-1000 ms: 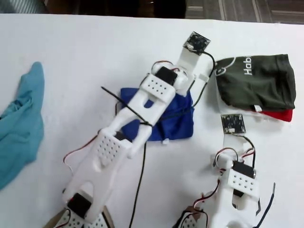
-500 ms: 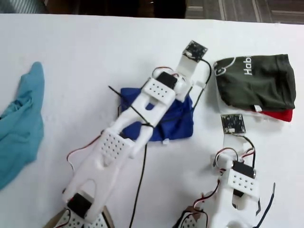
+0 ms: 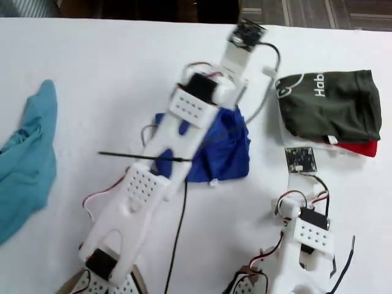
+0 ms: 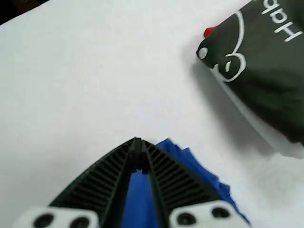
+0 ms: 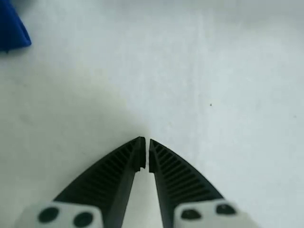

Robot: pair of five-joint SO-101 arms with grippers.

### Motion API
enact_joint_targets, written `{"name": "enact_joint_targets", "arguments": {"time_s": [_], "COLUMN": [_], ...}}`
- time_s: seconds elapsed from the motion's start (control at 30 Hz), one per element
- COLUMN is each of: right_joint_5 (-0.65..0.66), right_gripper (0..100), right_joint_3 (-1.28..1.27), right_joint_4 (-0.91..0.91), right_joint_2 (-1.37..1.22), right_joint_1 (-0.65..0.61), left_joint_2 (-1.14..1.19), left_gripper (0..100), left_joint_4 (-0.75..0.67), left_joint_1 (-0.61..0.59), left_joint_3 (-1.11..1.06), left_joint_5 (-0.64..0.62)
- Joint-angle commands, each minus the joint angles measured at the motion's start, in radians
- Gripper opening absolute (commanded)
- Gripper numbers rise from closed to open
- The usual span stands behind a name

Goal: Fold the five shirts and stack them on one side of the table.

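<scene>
Left gripper closed on nothing, above the blue shirt (image 3: 223,150), near the middle of the table (image 3: 92,61). Right gripper (image 5: 146,142) closed on nothing, over the table. Folded at the right side, a dark green shirt (image 3: 327,104) on a red shirt (image 3: 358,149). Crumpled far left, a light blue shirt (image 3: 27,153).

High camera: fixed overhead on arm-base side, looking down across table (image 3: 79,79) from well back. Left wrist camera: rides behind left gripper (image 4: 142,147), close, aimed along it at tabletop. Right wrist camera: same mount behind right gripper (image 5: 145,147), very near surface. All three catch blue shirt (image 3: 226,153); high and left wrist both catch dark green shirt (image 3: 331,104).
</scene>
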State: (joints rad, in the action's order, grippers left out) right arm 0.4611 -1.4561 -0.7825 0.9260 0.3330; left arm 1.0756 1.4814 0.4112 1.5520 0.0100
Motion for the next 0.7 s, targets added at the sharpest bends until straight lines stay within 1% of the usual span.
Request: {"name": "enact_joint_targets", "arguments": {"time_s": [0.0,0.07,0.17,0.33,0.47,0.57,0.67], "right_joint_5": [-0.009,-0.009,-0.009,-0.009,-0.009,-0.009,-0.009], "right_gripper": [2.1,2.1,2.1,2.1,2.1,2.1,2.1], "right_joint_3": [0.005,0.005,0.005,0.005,0.005,0.005,0.005], "right_joint_4": [0.016,0.016,0.016,0.016,0.016,0.016,0.016], "right_joint_2": [0.028,0.028,0.028,0.028,0.028,0.028,0.028], "right_joint_1": [0.008,0.008,0.008,0.008,0.008,0.008,0.008], "left_joint_2": [-0.012,-0.018,-0.038,-0.118,-0.242,-0.400,-0.611], "left_gripper": [3,3,3,3,3,3,3], "left_joint_4": [0.155,0.230,0.299,0.310,0.311,0.311,0.308], "left_joint_1": [-0.071,-0.095,-0.133,-0.193,-0.229,-0.261,-0.301], "left_joint_3": [0.101,0.122,0.116,0.114,0.094,-0.048,-0.306], "left_joint_5": [0.112,0.161,0.176,0.175,0.175,0.175,0.175]}}
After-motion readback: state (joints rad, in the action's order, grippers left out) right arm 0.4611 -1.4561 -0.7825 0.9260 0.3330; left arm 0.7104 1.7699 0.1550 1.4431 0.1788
